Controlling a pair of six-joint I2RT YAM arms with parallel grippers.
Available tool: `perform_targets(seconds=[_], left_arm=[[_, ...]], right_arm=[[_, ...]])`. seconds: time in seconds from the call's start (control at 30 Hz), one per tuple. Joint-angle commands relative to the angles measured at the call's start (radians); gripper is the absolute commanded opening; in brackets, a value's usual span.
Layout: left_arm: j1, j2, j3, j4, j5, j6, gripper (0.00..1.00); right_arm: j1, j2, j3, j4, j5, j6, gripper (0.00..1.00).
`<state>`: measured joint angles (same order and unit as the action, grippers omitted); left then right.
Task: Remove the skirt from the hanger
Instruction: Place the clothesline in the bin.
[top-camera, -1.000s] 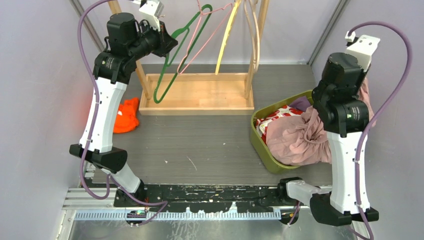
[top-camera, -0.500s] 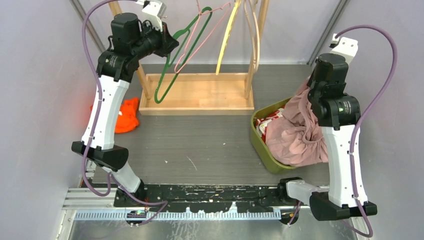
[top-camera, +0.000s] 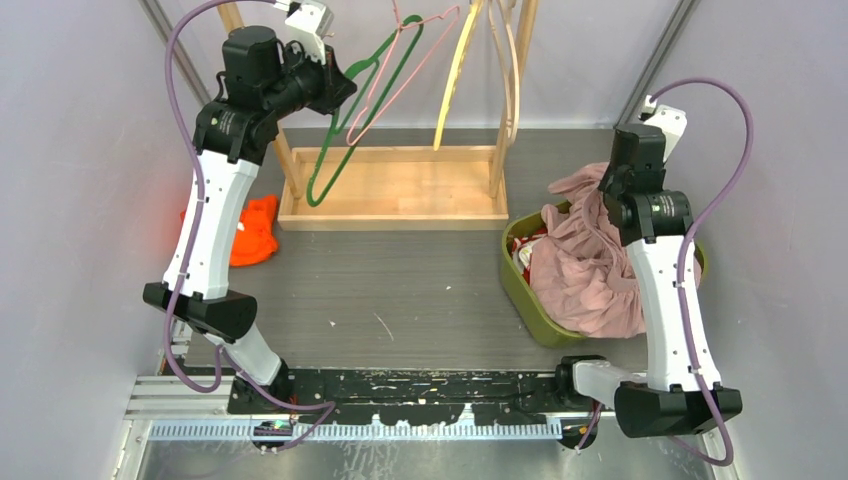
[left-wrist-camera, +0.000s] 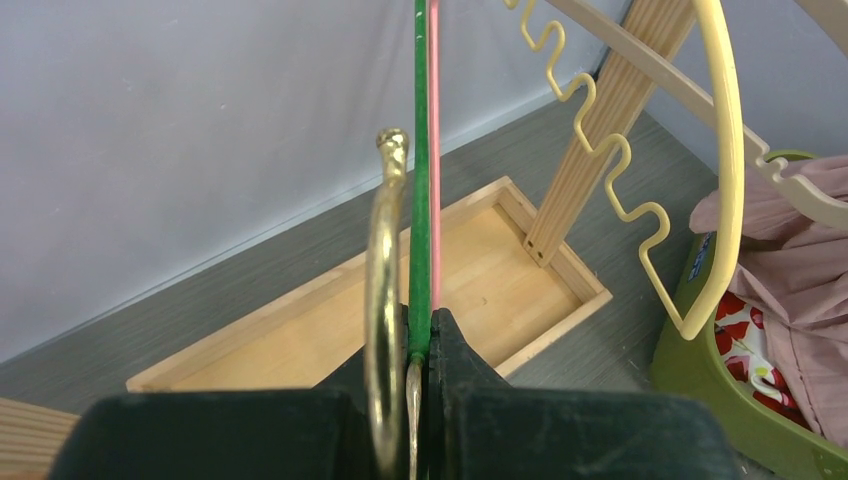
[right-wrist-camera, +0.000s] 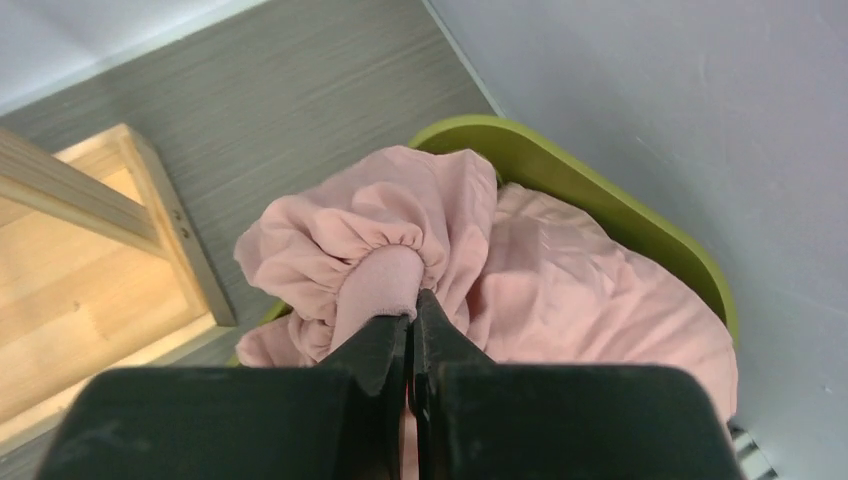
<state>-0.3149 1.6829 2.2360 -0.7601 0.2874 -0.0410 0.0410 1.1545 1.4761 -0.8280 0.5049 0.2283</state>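
Bin (top-camera: 516, 286) holds pink skirt (top-camera: 585, 280) over patterned cloth (left-wrist-camera: 738, 328).

You'll find the bin (top-camera: 517, 286) holding the skirt (top-camera: 585, 285) right of the rack base (top-camera: 395, 192), a cloth (top-camera: 256, 230) left of it and hangers (left-wrist-camera: 421, 200) above it.

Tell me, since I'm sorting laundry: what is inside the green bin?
The pink skirt fills most of the green bin, its waistband pinched by the right gripper. A red-and-white patterned cloth peeks out beside it. Whatever lies beneath the skirt is covered.
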Motion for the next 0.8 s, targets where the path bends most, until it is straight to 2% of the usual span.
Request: perform_targets(seconds=[0.0,0.13,0.3,0.4,0.47,0.57,0.77], left_arm=[[-0.001,-0.03,0.003,0.044,-0.008,0.016,0.0],[0.0,-0.031,-0.008,0.047,-0.005,0.015,0.0],[-0.001,-0.025,-0.011,0.052,0.007,0.005,0.0],[0.0,-0.023,-0.014,0.06,0.013,-0.003,0.0],[0.0,-0.022,-0.007,0.062,0.015,-0.006,0.0],[-0.001,-0.021,0.0,0.065,0.017,-0.008,0.0],[0.0,-0.029,0.01,0.062,0.007,0.003,0.0]], right_arm=[[-0.012,-0.082,-0.021,0.026,0.095,0.031,0.01],[-0.013,-0.143,-0.093,-0.003,0.082,0.073,0.01],[-0.013,-0.167,-0.166,-0.103,0.011,0.214,0.01],[-0.013,-0.201,-0.18,-0.069,0.011,0.191,0.01],[-0.013,-0.172,-0.091,-0.059,0.039,0.136,0.01],[-0.014,-0.071,0.127,-0.07,0.06,0.053,0.01],[-0.013,0.094,0.503,0.0,0.051,0.0,0.01]])
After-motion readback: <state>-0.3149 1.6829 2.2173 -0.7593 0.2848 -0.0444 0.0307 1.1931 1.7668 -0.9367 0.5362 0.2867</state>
